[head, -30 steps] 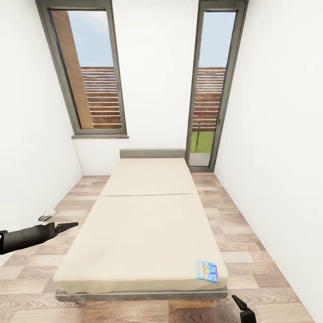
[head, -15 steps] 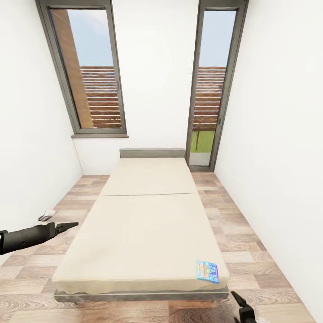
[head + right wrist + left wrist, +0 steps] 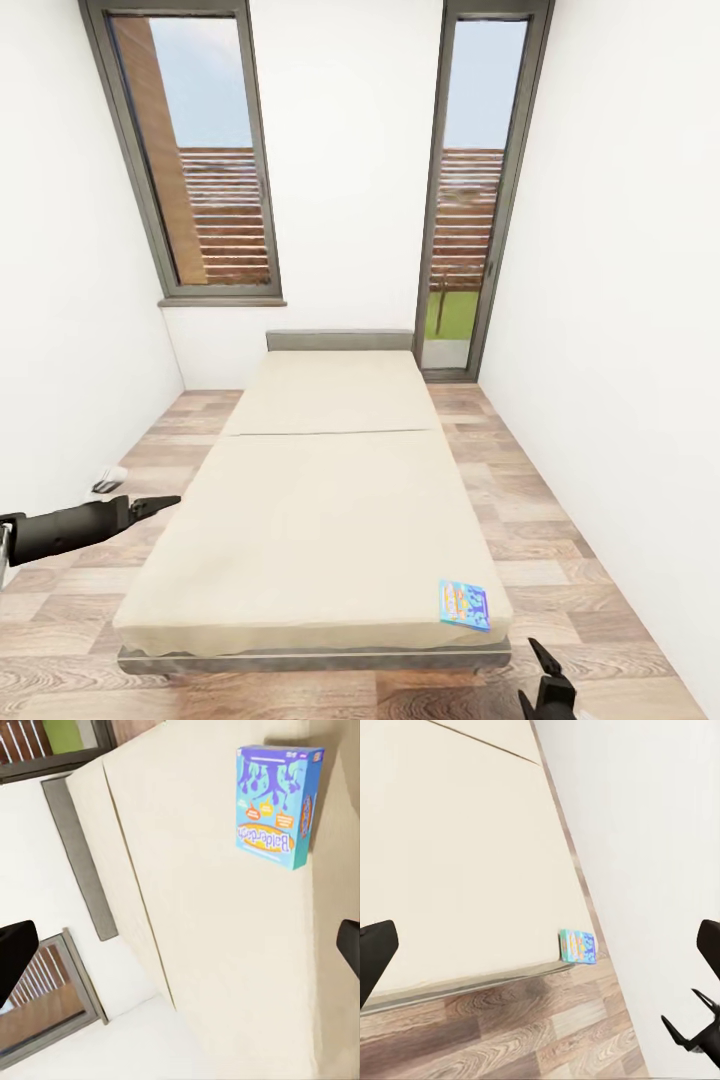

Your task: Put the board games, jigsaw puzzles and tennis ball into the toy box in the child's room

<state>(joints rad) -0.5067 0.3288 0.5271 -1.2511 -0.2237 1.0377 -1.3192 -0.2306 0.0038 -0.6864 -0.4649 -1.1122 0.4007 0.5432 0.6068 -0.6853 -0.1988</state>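
- the robot faces a long beige bed (image 3: pixel 320 500) in a white-walled room with 2 tall windows and a wood-plank floor.
- 1 light blue board game (image 3: pixel 464 605) lies flat on the near right corner of the mattress, close to its edge; the right wrist view shows its printed lid with yellow lettering (image 3: pixel 277 806).
- the step in hand looks like the approach to pick this game off the bed; it is not yet gripped.
- the right claw (image 3: pixel 548 680) hangs low over the floor, just near and right of the bed's near right corner, close to the game but apart from it. its 2 fingers are spread and hold nothing.
- the left claw (image 3: pixel 155 505) reaches in from the left, beside the bed's left edge, well apart from the game. whether it is spread or pressed together cannot be told.
- the next move likely calls for bringing the right claw up and over the mattress edge, then setting its fingers across the thin box, which lies flat and offers little to grip.
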